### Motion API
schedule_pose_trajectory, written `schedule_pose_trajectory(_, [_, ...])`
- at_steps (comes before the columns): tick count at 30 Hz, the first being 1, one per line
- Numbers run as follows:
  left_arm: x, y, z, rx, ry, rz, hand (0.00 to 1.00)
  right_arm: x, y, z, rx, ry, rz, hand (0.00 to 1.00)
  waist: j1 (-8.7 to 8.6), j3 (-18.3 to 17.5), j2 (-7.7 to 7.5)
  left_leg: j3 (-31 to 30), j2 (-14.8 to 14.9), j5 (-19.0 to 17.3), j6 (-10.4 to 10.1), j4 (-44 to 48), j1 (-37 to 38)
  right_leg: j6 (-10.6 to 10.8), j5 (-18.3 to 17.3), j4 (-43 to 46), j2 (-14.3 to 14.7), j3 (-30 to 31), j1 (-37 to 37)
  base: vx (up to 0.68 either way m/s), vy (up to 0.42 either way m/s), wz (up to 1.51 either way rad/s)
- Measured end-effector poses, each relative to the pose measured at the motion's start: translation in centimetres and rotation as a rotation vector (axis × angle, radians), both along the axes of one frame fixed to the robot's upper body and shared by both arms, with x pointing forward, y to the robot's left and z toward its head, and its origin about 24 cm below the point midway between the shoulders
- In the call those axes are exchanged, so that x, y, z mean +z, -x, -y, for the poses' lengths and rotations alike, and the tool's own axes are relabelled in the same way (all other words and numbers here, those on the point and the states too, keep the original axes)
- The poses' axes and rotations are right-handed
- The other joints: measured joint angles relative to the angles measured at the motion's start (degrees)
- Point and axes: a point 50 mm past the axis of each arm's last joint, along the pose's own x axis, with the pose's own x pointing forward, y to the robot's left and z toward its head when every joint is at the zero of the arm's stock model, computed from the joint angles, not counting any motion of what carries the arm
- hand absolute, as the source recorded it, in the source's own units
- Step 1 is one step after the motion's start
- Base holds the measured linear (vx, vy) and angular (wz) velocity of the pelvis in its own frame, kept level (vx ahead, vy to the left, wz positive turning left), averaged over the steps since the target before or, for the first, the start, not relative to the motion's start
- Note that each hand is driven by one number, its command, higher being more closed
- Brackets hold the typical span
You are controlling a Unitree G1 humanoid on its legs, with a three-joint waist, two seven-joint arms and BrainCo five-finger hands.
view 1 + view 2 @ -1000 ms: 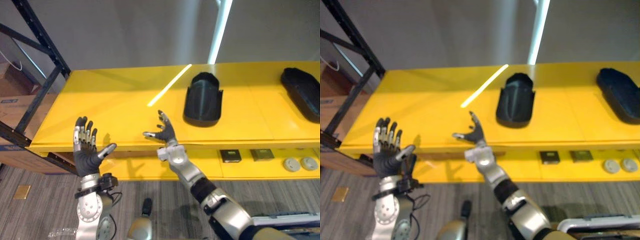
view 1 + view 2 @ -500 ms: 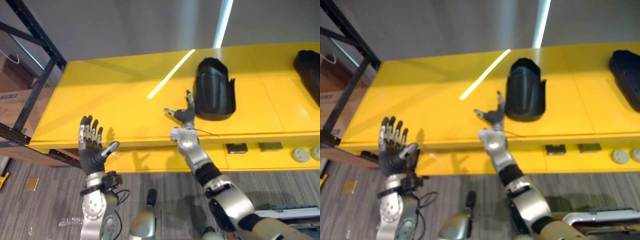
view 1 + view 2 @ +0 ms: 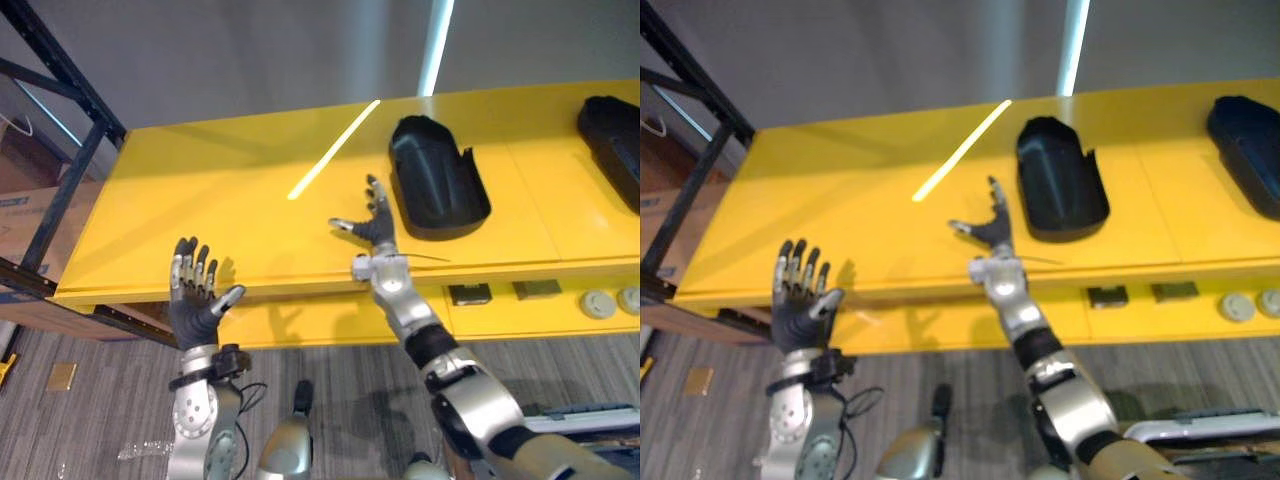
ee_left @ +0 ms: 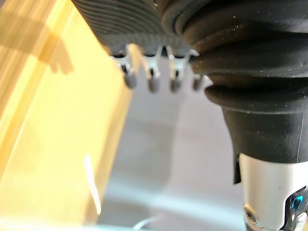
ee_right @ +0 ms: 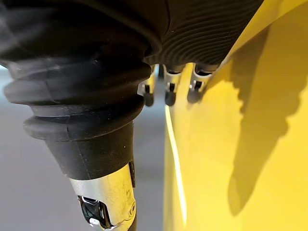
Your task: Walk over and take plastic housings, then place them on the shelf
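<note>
A black plastic housing (image 3: 437, 186) lies on the yellow shelf (image 3: 220, 220), a little right of centre. A second black housing (image 3: 612, 136) lies at the shelf's far right, cut by the view's edge. My right hand (image 3: 371, 226) is over the shelf's front part, just left of the near housing and apart from it, fingers straight and spread. My left hand (image 3: 197, 303) is raised in front of the shelf's front edge at the left, palm up, fingers straight. Both hands hold nothing.
A black steel rack frame (image 3: 70, 150) stands at the left with cardboard boxes (image 3: 25, 215) behind it. On the lower yellow shelf (image 3: 545, 310) lie small dark square parts (image 3: 468, 294) and round grey parts (image 3: 599, 302). Grey carpet floor lies below.
The view has shifted slightly. My right hand has moved closer to the near housing. My left hand sits a little lower and more to the right in the picture.
</note>
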Motion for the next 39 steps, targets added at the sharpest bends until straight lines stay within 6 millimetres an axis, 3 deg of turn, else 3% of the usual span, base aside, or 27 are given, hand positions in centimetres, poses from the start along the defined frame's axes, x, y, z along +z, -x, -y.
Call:
schedule_pose_trajectory(4, [0.0,0.0,-0.1,0.005,-0.008,-0.002,0.00,2.8,1.8,-2.1,0.156,-0.063,0.126,0.00,-0.06,0.1,-0.24,0.0,0.0,0.0,0.0,0.0,0.0,0.0,0.0,-0.2,0.0,0.0,0.0,0.00,0.000,0.00])
schedule_pose_trajectory(7, [-0.2,0.3,-0.6,0.028,-0.012,-0.012,0.00,5.6,3.1,-1.4,0.162,-0.150,0.267,0.00,-0.83,0.6,-0.93,0.1,0.0,0.0,0.0,0.0,0.0,0.1,0.1,-0.2,0.0,0.1,0.0,0.00,0.000,0.00])
schedule_pose_trajectory(8, [-0.2,0.3,-1.0,0.046,-0.017,-0.011,0.00,6.8,3.5,-0.1,0.126,-0.191,0.323,0.00,-1.26,0.8,-1.32,0.2,0.0,0.0,0.0,0.0,0.0,0.1,0.1,-0.3,0.0,0.2,0.0,-0.01,-0.013,-0.04])
schedule_pose_trajectory(10, [-0.1,0.3,-1.2,0.053,-0.018,-0.010,0.00,7.6,3.5,1.8,0.064,-0.209,0.361,0.00,-1.39,0.7,-1.64,0.8,0.1,0.0,0.0,0.0,0.0,0.3,0.3,-0.5,0.0,1.0,-0.2,-0.01,-0.008,-0.12])
schedule_pose_trajectory(12, [-0.3,0.4,-1.2,0.054,-0.018,-0.016,0.00,8.3,3.3,5.4,-0.085,-0.205,0.411,0.00,-1.59,0.7,-1.73,1.6,0.1,-0.1,0.2,-0.2,0.1,0.3,1.2,-1.4,0.1,1.5,-0.2,0.00,-0.003,-0.18])
schedule_pose_trajectory(13, [-0.3,0.5,-1.2,0.055,-0.018,-0.018,0.00,8.3,3.3,6.2,-0.114,-0.199,0.419,0.00,-1.75,0.7,-1.73,1.8,0.1,-0.1,0.2,-0.2,0.1,0.3,1.4,-1.7,0.1,1.6,-0.2,0.00,-0.004,-0.12])
schedule_pose_trajectory(14, [-0.4,0.6,-1.3,0.057,-0.018,-0.024,0.00,8.3,3.5,8.2,-0.181,-0.197,0.432,0.00,-2.26,0.7,-1.79,2.0,0.1,-0.1,0.2,-0.2,0.0,0.3,1.8,-2.1,0.2,1.8,-0.2,0.00,-0.006,-0.07])
schedule_pose_trajectory(17, [-0.6,0.8,-1.3,0.060,-0.019,-0.034,0.00,7.8,4.0,11.3,-0.291,-0.185,0.429,0.00,-3.16,0.6,-1.93,2.3,0.3,-0.1,0.2,-0.2,0.2,0.4,2.1,-2.1,0.3,2.4,-0.3,0.00,-0.014,-0.06])
schedule_pose_trajectory(23, [0.0,0.8,-1.2,0.057,-0.017,-0.006,0.00,6.0,4.8,15.9,-0.488,-0.150,0.365,0.00,-4.66,0.6,-2.06,2.9,0.7,-0.1,0.2,-0.3,0.4,0.3,2.3,-2.0,0.7,3.0,-0.4,-0.01,-0.018,-0.05])
schedule_pose_trajectory(26, [0.4,0.7,-1.2,0.053,-0.017,0.018,0.00,5.5,4.6,17.1,-0.541,-0.137,0.339,0.00,-4.63,0.7,-2.30,2.9,0.9,-0.1,0.2,-0.3,0.2,0.2,2.3,-2.1,0.8,3.1,-0.7,-0.04,-0.017,-0.02])
schedule_pose_trajectory(31, [0.4,0.7,-1.1,0.047,-0.017,0.021,0.00,4.3,4.3,17.5,-0.559,-0.152,0.283,0.00,-4.64,0.6,-3.26,3.1,0.9,-0.1,0.2,-0.3,-0.1,0.1,2.5,-1.9,0.9,3.4,-1.1,-0.01,-0.003,0.00])
schedule_pose_trajectory(39, [0.9,0.3,-0.9,0.041,-0.017,0.044,0.00,2.1,3.5,17.8,-0.395,-0.191,0.146,0.00,-4.57,0.4,-3.62,3.1,1.0,0.1,0.2,-0.3,0.2,0.0,2.4,-1.1,0.8,3.9,-1.2,-0.02,-0.005,0.00])
